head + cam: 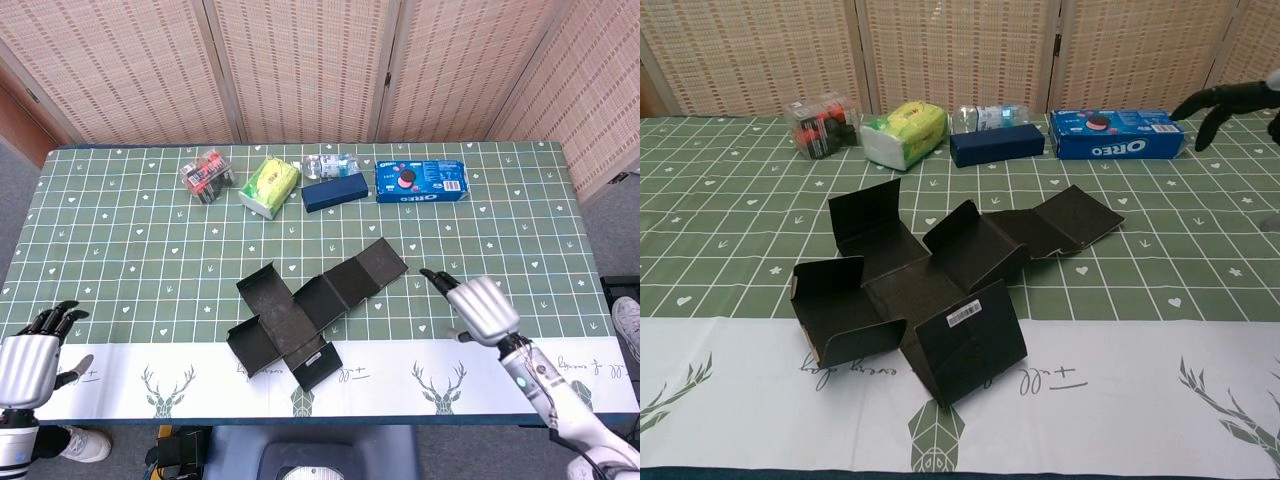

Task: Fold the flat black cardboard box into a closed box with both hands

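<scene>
One black cardboard box [315, 310], unfolded; behind it, one blue OREO pack [421, 181]. Right hand [478, 305] and left hand [28, 362] empty, fingers spread.

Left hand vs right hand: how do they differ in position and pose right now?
The left hand sits at the table's near left corner, far from the black cardboard box; the right hand is over the table, close to the box's right flap. The chest view shows only the right hand's fingers, not the left hand. Both hold nothing, fingers apart, neither touching the box.
</scene>
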Motion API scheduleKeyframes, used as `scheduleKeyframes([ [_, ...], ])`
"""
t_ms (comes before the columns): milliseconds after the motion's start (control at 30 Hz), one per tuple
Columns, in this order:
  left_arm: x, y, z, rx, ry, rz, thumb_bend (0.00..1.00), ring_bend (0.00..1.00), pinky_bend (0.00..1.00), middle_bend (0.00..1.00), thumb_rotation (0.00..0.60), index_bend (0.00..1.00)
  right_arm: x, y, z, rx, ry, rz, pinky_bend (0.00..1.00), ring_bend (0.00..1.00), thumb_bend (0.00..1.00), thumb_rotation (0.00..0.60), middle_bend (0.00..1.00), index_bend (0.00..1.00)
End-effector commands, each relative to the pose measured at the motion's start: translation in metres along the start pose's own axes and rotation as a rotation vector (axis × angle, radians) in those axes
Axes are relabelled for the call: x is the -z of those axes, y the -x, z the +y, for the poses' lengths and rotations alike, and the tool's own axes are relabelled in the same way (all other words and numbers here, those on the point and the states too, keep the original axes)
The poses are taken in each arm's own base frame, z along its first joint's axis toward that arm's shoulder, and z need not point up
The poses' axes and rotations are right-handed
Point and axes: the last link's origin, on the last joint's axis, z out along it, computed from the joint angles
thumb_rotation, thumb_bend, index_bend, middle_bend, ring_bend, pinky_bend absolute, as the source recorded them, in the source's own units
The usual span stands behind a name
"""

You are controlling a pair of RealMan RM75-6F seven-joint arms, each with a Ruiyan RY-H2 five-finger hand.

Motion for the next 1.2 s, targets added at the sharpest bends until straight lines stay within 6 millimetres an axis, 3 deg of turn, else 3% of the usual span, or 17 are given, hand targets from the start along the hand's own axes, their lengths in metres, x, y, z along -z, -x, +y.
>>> scheduleKeyframes([
  [33,0.0,0.0,-0.001,0.001,-0.001,-0.001,0.11,0.29,0.59,0.25,0.6,0.31,-0.037,-0.012,-0.03,0.03,-0.074,-0.071,0.9,0.77,0.08,0.6,0.17,0.0],
  [367,0.003,0.003,0.001,0.004,0.008,-0.01,0.11,0.29,0.59,0.25,0.6,0.31,-0.099,-0.014,-0.076,0.118,-0.1,-0.187,0.9,0.77,0.08,0.6,0.1,0.0],
  [667,-0.002,0.0,-0.001,-0.001,0.016,-0.001,0.11,0.29,0.59,0.25,0.6,0.31,-0.131,-0.011,-0.112,0.143,-0.1,-0.193,0.9,0.77,0.08,0.6,0.09,0.0],
  [1200,-0.005,0.001,0.005,-0.002,0.046,-0.017,0.11,0.29,0.59,0.25,0.6,0.31,-0.176,0.008,-0.135,0.15,-0.068,-0.313,0.91,0.77,0.09,0.6,0.09,0.0],
])
